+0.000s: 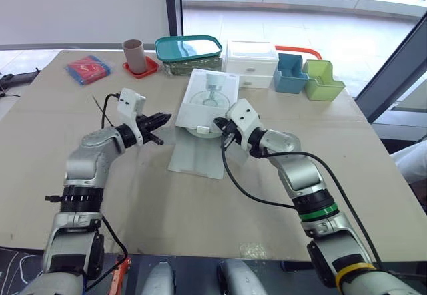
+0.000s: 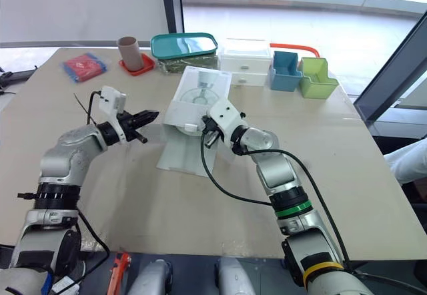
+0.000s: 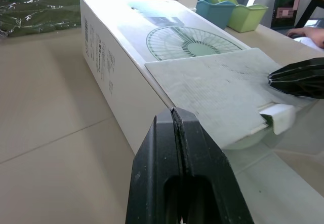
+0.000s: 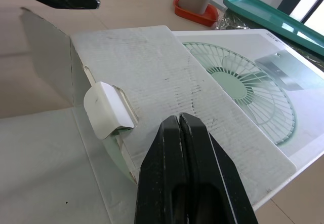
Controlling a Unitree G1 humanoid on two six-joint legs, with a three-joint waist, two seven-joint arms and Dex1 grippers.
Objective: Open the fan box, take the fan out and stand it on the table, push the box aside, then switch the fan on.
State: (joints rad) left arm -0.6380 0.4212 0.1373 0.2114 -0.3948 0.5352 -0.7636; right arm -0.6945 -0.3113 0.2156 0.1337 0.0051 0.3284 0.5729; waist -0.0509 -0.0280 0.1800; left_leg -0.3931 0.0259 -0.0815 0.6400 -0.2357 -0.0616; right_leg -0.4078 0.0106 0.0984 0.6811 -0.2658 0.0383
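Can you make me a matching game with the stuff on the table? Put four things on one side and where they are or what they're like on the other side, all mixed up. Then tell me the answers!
Things
1. fan box
2. brown cup
3. blue bin
4. red packet

Clues
A. right next to the green bin
B. flap folded open, in the middle of the table
C. standing on a red coaster
D. lying flat near the far left corner

Pairs: 1-B, 2-C, 3-A, 4-D.
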